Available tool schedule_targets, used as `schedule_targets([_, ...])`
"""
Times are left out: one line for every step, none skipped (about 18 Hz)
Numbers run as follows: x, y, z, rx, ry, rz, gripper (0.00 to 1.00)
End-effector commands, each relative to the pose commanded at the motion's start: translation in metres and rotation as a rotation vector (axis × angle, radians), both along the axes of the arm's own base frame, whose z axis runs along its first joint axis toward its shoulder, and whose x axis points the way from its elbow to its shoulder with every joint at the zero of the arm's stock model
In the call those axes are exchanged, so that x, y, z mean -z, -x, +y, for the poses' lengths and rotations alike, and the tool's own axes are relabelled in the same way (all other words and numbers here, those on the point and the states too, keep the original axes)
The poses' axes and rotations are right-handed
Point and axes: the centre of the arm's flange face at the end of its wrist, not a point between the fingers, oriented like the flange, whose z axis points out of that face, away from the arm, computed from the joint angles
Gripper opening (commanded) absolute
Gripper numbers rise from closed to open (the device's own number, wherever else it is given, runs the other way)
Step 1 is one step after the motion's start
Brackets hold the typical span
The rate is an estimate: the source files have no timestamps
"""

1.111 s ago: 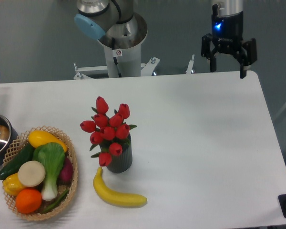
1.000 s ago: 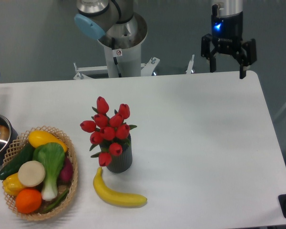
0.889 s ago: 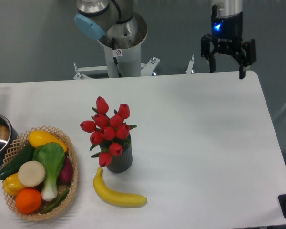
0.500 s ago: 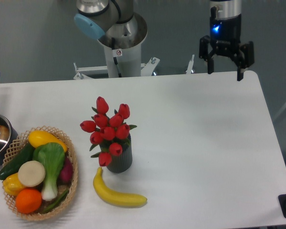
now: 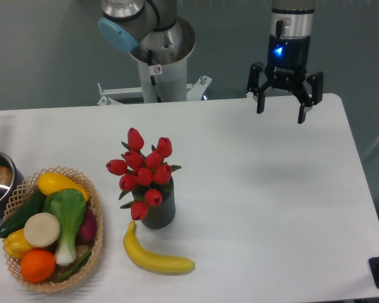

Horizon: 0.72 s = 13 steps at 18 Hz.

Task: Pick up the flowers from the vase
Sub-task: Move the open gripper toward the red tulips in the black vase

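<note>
I see the white bench (image 5: 259,189) spread under everything, with my claw (image 5: 280,108) hanging above its far right part, jaws spread wide and holding nothing. From the claw, the flowers (image 5: 143,172) lie well away to the camera's left and nearer the front. They stand upright in the vase (image 5: 159,211), their long axis close to vertical, red buds bunched above the ribbed rim. I judge the next move needs a long traverse toward that bunch, then a grip on the stems. A banana (image 5: 156,255) lies just in front of the vase.
</note>
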Motion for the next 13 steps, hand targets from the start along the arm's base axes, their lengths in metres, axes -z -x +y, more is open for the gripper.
schedule_targets([0.0, -0.003, 0.006, 0.014, -0.011, -0.005, 1.0])
schedule_targets([0.004, -0.007, 0.016, 0.04, -0.025, -0.02, 1.0])
schedule_targets([0.01, -0.014, 0.029, 0.07, -0.031, -0.035, 1.0])
schedule_targets([0.014, -0.022, 0.04, 0.098, -0.03, -0.045, 1.0])
schedule_targets([0.015, -0.027, 0.048, 0.114, -0.029, -0.048, 1.0])
schedule_targets([0.018, -0.028, 0.051, 0.12, -0.027, -0.054, 1.0])
schedule_targets([0.021, -0.028, 0.052, 0.122, -0.026, -0.059, 1.0])
schedule_targets([0.022, -0.031, 0.056, 0.134, -0.026, -0.06, 1.0])
schedule_targets([0.025, -0.034, 0.062, 0.155, -0.03, -0.062, 1.0])
schedule_targets([0.03, -0.036, 0.07, 0.179, -0.051, -0.075, 1.0])
schedule_targets([0.032, -0.039, 0.076, 0.208, -0.094, -0.09, 1.0])
schedule_targets([0.032, -0.041, 0.079, 0.227, -0.145, -0.11, 1.0])
schedule_targets([0.032, -0.042, 0.08, 0.239, -0.198, -0.137, 1.0])
